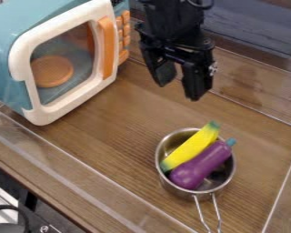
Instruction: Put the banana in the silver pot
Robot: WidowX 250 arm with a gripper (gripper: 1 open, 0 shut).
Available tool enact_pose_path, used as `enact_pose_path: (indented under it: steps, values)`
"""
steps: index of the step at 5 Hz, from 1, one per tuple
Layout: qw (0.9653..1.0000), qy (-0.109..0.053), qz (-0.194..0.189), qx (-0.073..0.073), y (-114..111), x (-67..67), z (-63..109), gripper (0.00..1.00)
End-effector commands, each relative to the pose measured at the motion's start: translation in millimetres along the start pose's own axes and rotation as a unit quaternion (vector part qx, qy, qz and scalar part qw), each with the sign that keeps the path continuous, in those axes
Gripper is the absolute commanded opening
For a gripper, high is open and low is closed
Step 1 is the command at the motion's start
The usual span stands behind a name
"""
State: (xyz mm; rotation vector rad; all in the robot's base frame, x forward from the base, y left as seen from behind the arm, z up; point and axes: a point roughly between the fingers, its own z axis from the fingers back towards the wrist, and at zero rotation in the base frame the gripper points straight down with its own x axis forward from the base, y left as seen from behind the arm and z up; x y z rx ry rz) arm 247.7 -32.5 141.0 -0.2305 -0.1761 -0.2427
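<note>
The yellow banana (pixel 192 146) with its green tip lies inside the silver pot (pixel 173 145), resting across the rim beside a purple eggplant (pixel 204 166). The pot's thin wire handle (pixel 209 215) points toward the front edge. My black gripper (pixel 176 75) hangs above the wooden table, up and to the left of the pot, well apart from it. Its fingers (pixel 196 80) stand open with nothing between them.
A toy microwave (pixel 51 56), teal and cream with an orange handle, stands at the left with its door closed and a round brown item inside. A clear plastic wall (pixel 63 173) runs along the table's front edge. A dark backdrop lies behind.
</note>
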Motion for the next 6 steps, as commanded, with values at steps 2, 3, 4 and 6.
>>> enact_pose_path:
  steps: [2, 3, 4, 6]
  values:
    - [0.9996, -0.02, -0.017, -0.001, -7.6, 2.2, 8.0, 1.0]
    - [0.9996, -0.019, -0.021, -0.003, -8.9, 1.3, 7.2, 1.0]
    - [0.9995, -0.018, -0.024, -0.005, -10.0, 0.6, 6.1, 1.0]
    - [0.9994, -0.014, -0.031, -0.009, -11.6, -1.0, 3.4, 1.0]
